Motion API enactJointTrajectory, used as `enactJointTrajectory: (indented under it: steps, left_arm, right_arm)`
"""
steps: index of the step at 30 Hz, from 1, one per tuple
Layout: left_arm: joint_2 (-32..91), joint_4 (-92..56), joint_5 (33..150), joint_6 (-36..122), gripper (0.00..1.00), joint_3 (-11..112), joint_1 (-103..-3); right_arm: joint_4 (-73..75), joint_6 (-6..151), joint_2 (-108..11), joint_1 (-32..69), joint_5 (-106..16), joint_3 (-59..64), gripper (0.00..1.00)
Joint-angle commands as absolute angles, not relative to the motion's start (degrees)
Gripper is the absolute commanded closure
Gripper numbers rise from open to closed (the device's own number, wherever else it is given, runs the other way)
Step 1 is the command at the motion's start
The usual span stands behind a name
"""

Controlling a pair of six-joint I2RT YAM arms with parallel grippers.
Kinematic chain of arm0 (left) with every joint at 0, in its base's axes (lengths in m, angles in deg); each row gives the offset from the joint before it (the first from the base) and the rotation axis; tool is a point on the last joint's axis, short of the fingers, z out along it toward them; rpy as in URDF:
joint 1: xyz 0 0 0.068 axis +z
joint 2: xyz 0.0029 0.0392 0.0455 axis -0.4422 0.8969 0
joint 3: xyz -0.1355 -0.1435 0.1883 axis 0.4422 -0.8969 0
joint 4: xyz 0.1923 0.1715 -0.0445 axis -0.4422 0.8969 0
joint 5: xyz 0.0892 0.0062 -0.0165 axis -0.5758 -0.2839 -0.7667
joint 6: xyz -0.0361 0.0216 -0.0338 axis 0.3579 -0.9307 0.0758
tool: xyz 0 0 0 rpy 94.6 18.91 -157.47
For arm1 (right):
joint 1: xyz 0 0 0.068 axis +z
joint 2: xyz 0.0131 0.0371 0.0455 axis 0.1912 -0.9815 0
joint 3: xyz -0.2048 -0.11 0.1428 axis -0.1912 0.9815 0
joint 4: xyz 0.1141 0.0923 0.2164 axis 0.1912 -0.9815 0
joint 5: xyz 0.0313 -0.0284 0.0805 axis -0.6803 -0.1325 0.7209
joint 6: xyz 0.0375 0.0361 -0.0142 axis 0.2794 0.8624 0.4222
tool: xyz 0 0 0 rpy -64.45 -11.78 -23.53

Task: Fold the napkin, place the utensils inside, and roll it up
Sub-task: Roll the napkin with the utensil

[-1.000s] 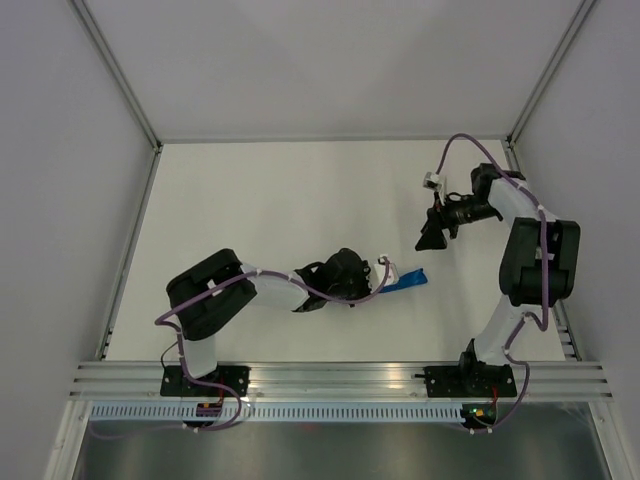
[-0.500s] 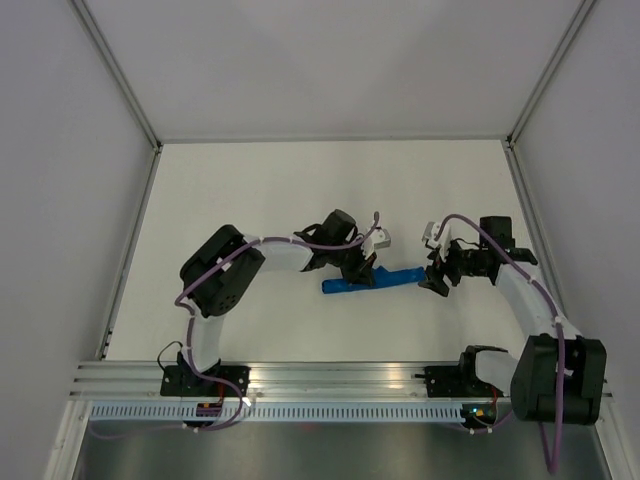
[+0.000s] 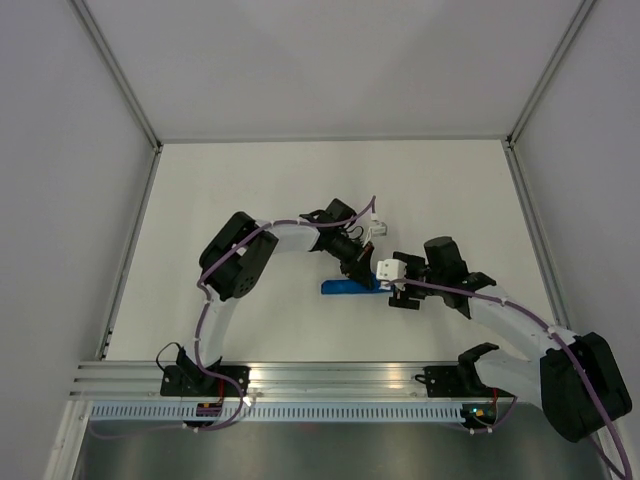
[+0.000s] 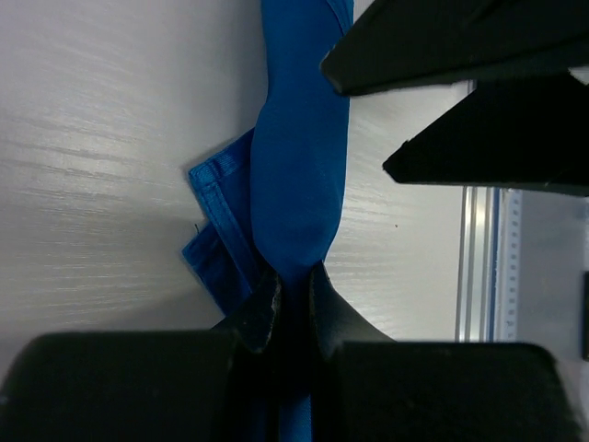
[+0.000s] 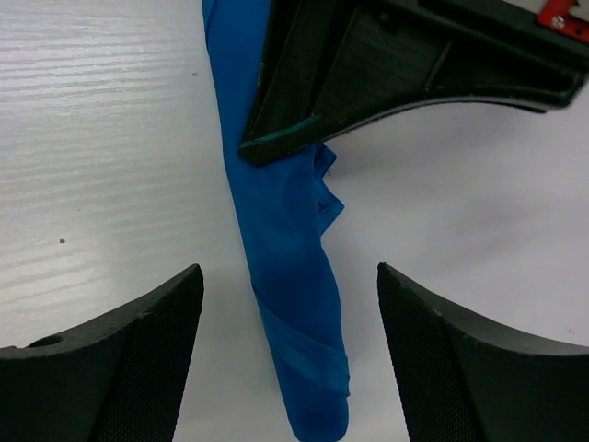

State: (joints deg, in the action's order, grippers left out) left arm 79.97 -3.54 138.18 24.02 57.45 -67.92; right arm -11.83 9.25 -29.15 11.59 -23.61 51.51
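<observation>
Right fingers (image 5: 110, 368) moved to the napkin (image 5: 285, 276) on white table (image 3: 250, 190).

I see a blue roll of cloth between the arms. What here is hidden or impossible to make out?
The knife: in no view; whether it lies inside the rolled napkin cannot be told.
Top view: the right arm's wrist covers the roll's right end.
Left wrist view: the left fingers cover one end; the top edge cuts off the other.
Right wrist view: the top edge cuts off the roll's far part.
</observation>
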Motion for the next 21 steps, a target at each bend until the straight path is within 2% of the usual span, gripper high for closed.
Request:
enactJointTrajectory:
  steps: [1,8,14,16,17,21]
  left_arm:
    - [85.89,9.21,134.9,23.03,0.98,57.34,-67.82]
    - [87.21,11.14,135.07,23.29,0.98,59.98,-67.03]
    - [88.71,12.82,135.51,23.03,0.97,61.3,-66.68]
    - [88.71,12.99,135.86,22.94,0.92,61.3,-66.59]
    - [88.53,12.9,136.3,22.85,0.84,61.39,-66.41]
    - [87.39,12.73,136.31,22.68,0.64,61.39,-65.89]
  right_arm:
    - [-5.59,10.32,-31.15,15.68,-29.08,52.3,0.19]
    - [-4.62,11.29,-34.67,22.19,-32.43,52.65,0.21]
    - [-3.39,11.46,-39.15,24.57,-34.54,52.22,0.3]
    - [-3.13,11.46,-40.64,24.57,-34.71,51.78,0.36]
    - [-3.3,11.46,-41.17,24.66,-35.06,51.69,0.38]
    - [-4.97,11.73,-43.02,24.66,-35.94,50.64,0.53]
